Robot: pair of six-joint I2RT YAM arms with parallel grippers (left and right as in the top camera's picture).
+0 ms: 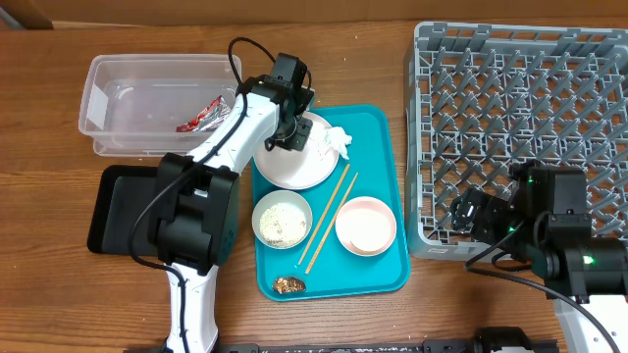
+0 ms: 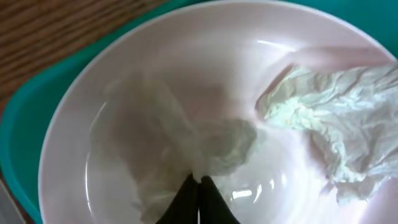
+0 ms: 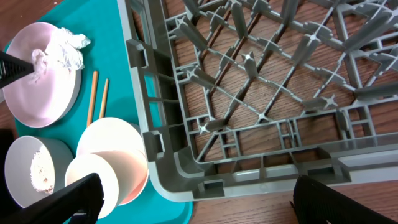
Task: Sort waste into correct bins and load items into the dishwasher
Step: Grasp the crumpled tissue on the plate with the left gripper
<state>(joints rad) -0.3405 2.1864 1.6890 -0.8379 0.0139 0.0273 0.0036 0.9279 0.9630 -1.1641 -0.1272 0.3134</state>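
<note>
White napkin piece (image 2: 217, 143) hangs pinched in the left claw (image 2: 199, 183), tips pressed together just above the round white plate (image 2: 205, 56), so lift straight up, clear of the crumpled napkin (image 2: 336, 137) beside it, before swinging toward the clear tub (image 1: 123, 93).

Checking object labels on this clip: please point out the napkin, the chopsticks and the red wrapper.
napkin (image 1: 340, 143), overhead view, crumpled middle.
chopsticks (image 1: 324, 216), overhead view, mid-shaft of one.
red wrapper (image 1: 203, 116), overhead view, its middle.
</note>
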